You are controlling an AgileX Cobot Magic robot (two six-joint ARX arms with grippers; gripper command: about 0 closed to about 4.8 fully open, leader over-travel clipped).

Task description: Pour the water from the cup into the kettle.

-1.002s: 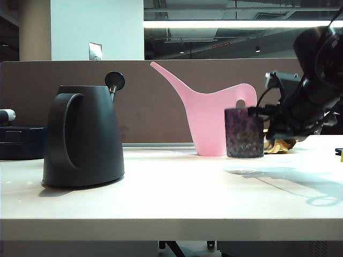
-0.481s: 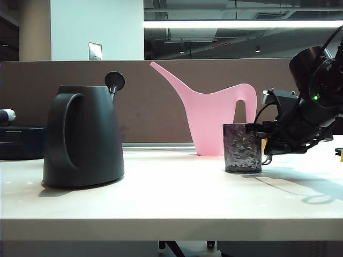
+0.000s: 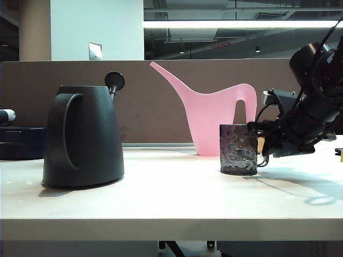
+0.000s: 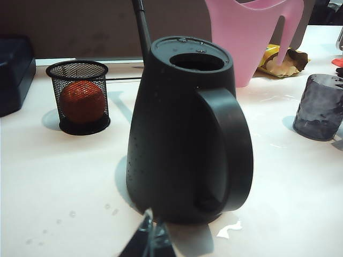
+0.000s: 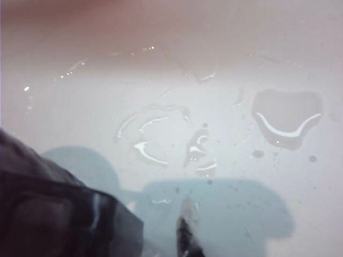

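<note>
Brown partition (image 3: 161, 96) behind white table (image 3: 161, 203), ceiling strip light (image 3: 236, 24) on, bg dim.

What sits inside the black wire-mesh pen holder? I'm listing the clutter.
An orange-red ball shows through the black wire-mesh holder. Anything beneath the ball is hidden.

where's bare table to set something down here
Widest free patch: the table between the kettle and the cup, and along the near edge. Crowded on the right: cup, pink watering can and right end effector. Puddles lie under that end effector.
</note>
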